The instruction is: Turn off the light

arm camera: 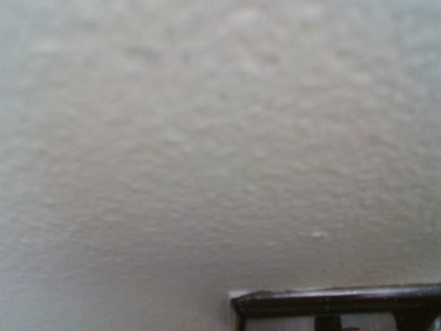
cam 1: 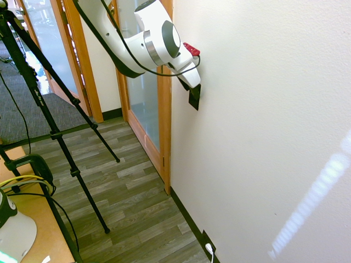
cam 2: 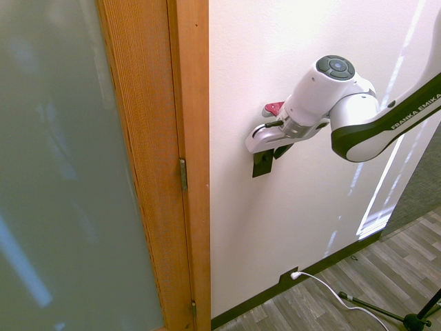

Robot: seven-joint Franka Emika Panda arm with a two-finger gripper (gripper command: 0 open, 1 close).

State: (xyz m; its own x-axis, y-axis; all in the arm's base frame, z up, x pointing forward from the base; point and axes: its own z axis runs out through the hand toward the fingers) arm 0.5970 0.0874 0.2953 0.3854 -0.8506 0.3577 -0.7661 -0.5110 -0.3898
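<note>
Arm end is pressed close to the white wall (cam 1: 263, 109), with the gripper (cam 1: 191, 83) right at the small black switch plate (cam 1: 194, 98), which sits on the wall just beside the wooden door frame (cam 1: 164, 120) and well above the black outlet plate (cam 2: 288, 278) at the baseboard. Finger state: cannot tell, since the hand body hides the fingers in both exterior views. Judged step: contact phase of actuating the switch; next move likely calls for a short, controlled push on the rocker without sliding off the narrow plate, whose edge shows in the wrist view.

Both exterior cameras are looking along the wall (cam 1: 258, 137) from opposite sides, sharing the switch plate (cam 1: 194, 97). The wrist camera is facing the wall very closely.
</note>
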